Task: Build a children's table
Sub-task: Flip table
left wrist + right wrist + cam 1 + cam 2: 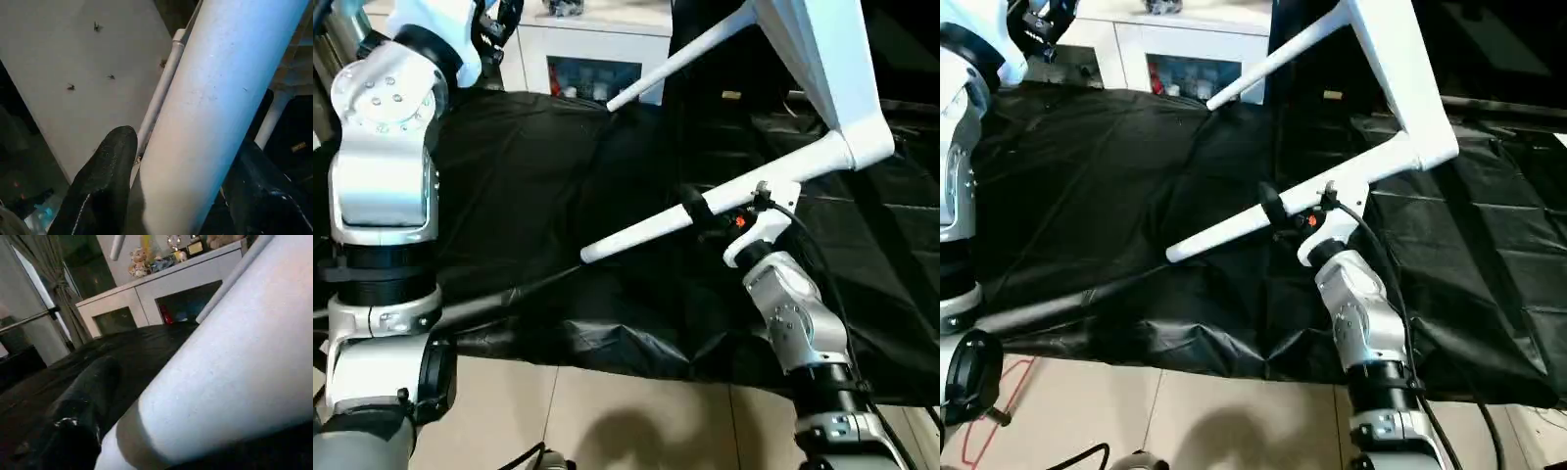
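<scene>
Hanging over the black crinkly cloth (pixel 529 176), the small white plastic children's table (pixel 832 69) shows two long round legs. The right gripper (pixel 1283 217) seems clamped around the nearer leg (pixel 1234 230). Up close, the left gripper (pixel 186 196) squeezes another white leg (pixel 215 112) between its black fingers (pixel 102 181).

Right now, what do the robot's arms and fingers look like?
Left arm: chunky silver housings, round bolted joint cap, black rings between segments. Right arm: same silver casing, white wrist piece, small orange-red marking, black cable running down it. Fingers: matte black, rounded tips.
</scene>
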Motion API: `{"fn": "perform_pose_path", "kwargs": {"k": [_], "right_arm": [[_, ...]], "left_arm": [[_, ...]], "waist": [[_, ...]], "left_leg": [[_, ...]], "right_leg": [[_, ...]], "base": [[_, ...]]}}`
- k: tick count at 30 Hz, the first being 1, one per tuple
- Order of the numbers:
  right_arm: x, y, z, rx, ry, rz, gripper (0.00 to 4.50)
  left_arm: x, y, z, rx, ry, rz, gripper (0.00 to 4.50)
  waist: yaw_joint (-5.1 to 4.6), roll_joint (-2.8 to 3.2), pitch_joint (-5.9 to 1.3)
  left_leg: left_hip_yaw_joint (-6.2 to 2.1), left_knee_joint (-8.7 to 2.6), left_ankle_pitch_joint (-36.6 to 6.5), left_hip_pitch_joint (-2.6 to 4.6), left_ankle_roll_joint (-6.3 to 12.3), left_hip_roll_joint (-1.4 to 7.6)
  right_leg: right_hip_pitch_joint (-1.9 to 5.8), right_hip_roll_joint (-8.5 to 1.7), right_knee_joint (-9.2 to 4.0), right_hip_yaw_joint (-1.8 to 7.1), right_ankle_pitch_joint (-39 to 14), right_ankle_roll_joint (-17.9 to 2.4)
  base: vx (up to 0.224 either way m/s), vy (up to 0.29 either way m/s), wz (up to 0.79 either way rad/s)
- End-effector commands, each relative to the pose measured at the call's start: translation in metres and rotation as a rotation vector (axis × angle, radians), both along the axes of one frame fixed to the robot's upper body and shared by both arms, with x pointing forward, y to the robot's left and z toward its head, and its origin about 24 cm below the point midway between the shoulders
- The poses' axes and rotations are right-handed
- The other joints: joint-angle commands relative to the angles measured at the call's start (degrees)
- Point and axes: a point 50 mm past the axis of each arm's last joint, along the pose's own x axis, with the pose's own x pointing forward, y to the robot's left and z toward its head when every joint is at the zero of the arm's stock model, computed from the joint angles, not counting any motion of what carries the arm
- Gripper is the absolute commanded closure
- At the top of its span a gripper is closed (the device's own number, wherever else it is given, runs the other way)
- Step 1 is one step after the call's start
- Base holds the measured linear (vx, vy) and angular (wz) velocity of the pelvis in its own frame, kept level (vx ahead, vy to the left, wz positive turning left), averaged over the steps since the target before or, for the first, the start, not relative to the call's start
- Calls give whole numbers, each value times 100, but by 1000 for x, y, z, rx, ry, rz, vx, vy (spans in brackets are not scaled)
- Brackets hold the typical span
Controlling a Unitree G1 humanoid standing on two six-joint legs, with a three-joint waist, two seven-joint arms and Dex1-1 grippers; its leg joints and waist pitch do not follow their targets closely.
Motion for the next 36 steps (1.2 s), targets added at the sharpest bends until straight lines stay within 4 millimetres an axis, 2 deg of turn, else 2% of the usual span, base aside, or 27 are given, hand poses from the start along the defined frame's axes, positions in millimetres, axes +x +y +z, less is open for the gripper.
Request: {"fn": "perform_pose_path", "kwargs": {"k": [1, 5, 7, 12, 15, 18, 19, 21, 26, 28, 30, 32, 34, 36], "right_arm": [[4, -3, 9, 30, -34, 11, 121], [5, -3, 21, 46, -82, 39, 159], [5, -5, 28, 52, -108, 49, 180], [5, -10, 42, 47, -160, 57, 213], [5, -17, 52, 14, -204, 36, 233], [5, -23, 60, -21, -239, 13, 252], [3, -28, 67, -74, -269, -1, 256], [1, -30, 69, -100, -281, -3, 264], [-5, -27, 69, -160, -293, 29, 278], [-6, -26, 69, -162, -291, 31, 280], [-8, -23, 64, -168, -279, 41, 281], [-11, -19, 59, -175, -261, 54, 281], [-14, -14, 55, -178, -247, 71, 282], [-17, -7, 49, -183, -232, 94, 282]], "left_arm": [[9, 9, -28, -99, 132, 16, 210], [8, 15, -31, -117, 139, 43, 210], [8, 18, -33, -126, 139, 58, 212], [8, 21, -36, -132, 141, 67, 219], [6, 21, -41, -141, 132, 47, 224], [5, 19, -50, -156, 144, -8, 235], [3, 15, -66, -161, 180, -45, 239], [1, 14, -76, -165, 201, -53, 251], [-7, 19, -105, -183, 258, -3, 277], [-8, 19, -108, -186, 263, 2, 279], [-13, 24, -118, -185, 280, 29, 279], [-18, 28, -125, -171, 293, 62, 279], [-22, 31, -130, -156, 303, 79, 279], [-26, 34, -134, -155, 315, 97, 279]], "waist": [[-23, -85, -342], [-28, -78, -347], [-32, -95, -347], [-18, -89, -347], [5, -105, -351], [13, -111, -350], [16, -111, -351], [13, -123, -353], [-1, -124, -391], [-1, -127, -385], [-5, -157, -376], [-15, -153, -377], [-25, -155, -378], [-40, -150, -363]], "left_leg": [[-95, -398, -1052, 122, -43, 147], [-97, -400, -1049, 128, -59, 149], [-93, -400, -1055, 129, -49, 149], [-94, -401, -989, 135, -49, 154], [-88, -396, -970, 138, -72, 151], [-90, -407, -1030, 148, -130, 163], [-91, -406, -1032, 156, -148, 166], [-87, -410, -989, 153, -153, 168], [-99, -394, -871, 149, -148, 175], [-94, -392, -891, 161, -150, 179], [-99, -403, -886, 168, -156, 191], [-112, -414, -866, 158, -175, 201], [-111, -416, -888, 167, -189, 199], [-112, -436, -1148, 191, -267, 201]], "right_leg": [[204, -410, -484, 227, -1024, -800], [192, -404, -486, 227, -1051, -783], [193, -400, -484, 226, -1029, -788], [188, -390, -474, 226, -934, -778], [186, -395, -475, 228, -899, -786], [178, -388, -472, 226, -876, -765], [170, -384, -465, 228, -830, -759], [178, -373, -461, 228, -693, -756], [198, -362, -413, 218, -163, -833], [186, -355, -417, 214, -77, -858], [194, -343, -403, 202, 78, -875], [217, -354, -393, 200, 190, -862], [213, -348, -396, 198, 202, -844], [190, -348, -433, 200, -57, -797]], "base": [[0, 0, 0], [0, 0, 0], [0, 0, 0], [0, 0, 0], [0, 0, 0], [0, 0, 0], [0, 0, 0], [0, 0, 0], [0, 0, 0], [0, 0, 0], [0, 0, 0], [0, 0, 0], [0, 0, 0], [0, 0, 0]]}}
